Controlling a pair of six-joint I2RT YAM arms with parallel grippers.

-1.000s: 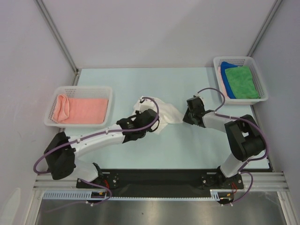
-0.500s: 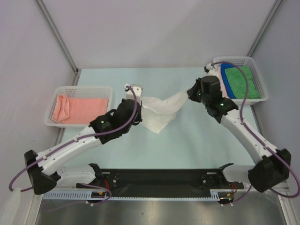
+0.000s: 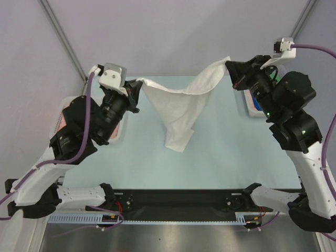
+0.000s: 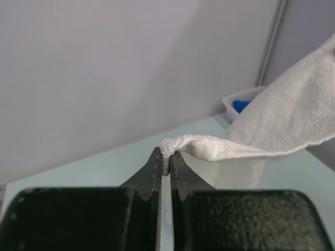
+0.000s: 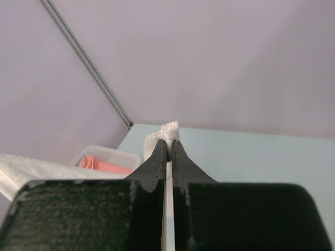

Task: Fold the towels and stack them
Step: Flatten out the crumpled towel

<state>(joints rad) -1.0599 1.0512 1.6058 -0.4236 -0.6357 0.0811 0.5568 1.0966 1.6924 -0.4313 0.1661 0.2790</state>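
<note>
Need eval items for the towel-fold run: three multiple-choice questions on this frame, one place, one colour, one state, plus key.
1. Where is the white towel?
A. Hanging between the left gripper and the right gripper, over the table.
B. Lying flat on the table.
C. On the floor.

2. What colour shows inside the white basket in the right wrist view?
A. Yellow.
B. Salmon pink.
C. Black.

3. How is the right gripper?
A. Wide open.
B. Shut on nothing.
C. Shut on a towel corner.

Key: 1 A, each gripper pinches a corner and the cloth sags between them. 2 B, a salmon pink towel lies in it. 3 C, white terry sits between its closed jaws.
</note>
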